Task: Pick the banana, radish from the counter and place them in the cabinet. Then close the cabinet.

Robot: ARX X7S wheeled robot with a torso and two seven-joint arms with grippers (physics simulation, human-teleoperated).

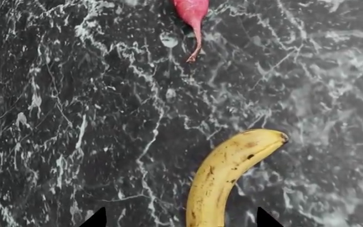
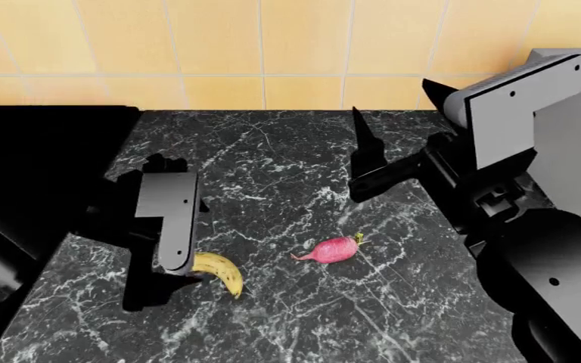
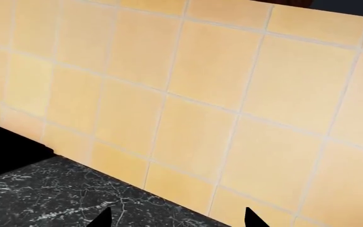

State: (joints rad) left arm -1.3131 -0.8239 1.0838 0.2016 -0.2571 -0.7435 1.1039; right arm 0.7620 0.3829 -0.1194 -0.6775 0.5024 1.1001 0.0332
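**Left arm poised over the banana; first pick not yet made**

The small curved yellow banana with brown flecks (image 2: pixel 220 270) lies on the dark grey-black marble counter with white veining (image 2: pixel 270 159), toward the front left. The small pink-red oval radish with a thin root tail (image 2: pixel 333 249) lies apart from it, at about three o'clock from the banana in the head view. Neither has been lifted, and no cabinet shows in any view, so the task looks to be at its opening step: the banana grasp.

The left gripper (image 2: pixel 175 274) hangs directly over the banana's far left end. In the left wrist view its two dark fingertips (image 1: pixel 95 219) stand spread, one on each side of the banana (image 1: pixel 227 176), holding nothing. The radish (image 1: pixel 192 14) sits beyond the banana's tip in that view.

The right gripper (image 2: pixel 363 155) is raised above the counter's rear, at about twelve o'clock from the radish; its tips stand apart and empty, facing the yellow-orange tiled wall (image 3: pixel 188 94).

The next move probably calls for a straight descent until the fingers bracket the banana's body, then a firm closing across its width.

No brand, label or writing is readable anywhere.
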